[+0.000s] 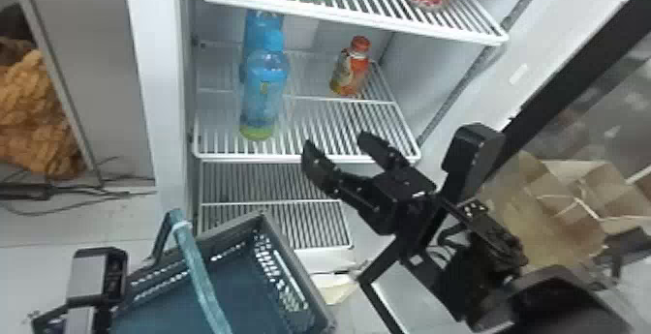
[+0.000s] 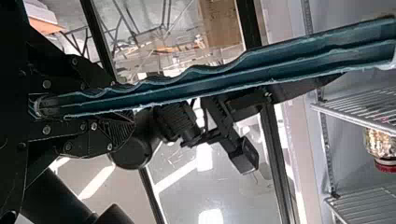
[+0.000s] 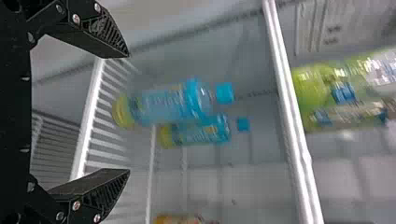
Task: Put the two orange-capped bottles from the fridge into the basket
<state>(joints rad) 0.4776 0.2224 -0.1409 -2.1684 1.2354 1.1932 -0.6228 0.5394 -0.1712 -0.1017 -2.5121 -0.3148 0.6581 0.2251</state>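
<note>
blue-capped bottles [image 1: 264, 93] (two, upright) | brown paper [image 1: 579, 183] | black floor cables [image 1: 72, 189]

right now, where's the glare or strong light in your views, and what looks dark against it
Left wrist view: white glare patches low in the picture, with the right arm near-black against the bright background; head view: light shows through the slots of the otherwise dim basket; right wrist view: the shelf rail looks bright white.

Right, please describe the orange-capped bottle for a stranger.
In the open fridge, find the wire shelf holding three bottles. On its right stands the short bottle; its orange cap differs from the two taller blue-capped ones.
</note>
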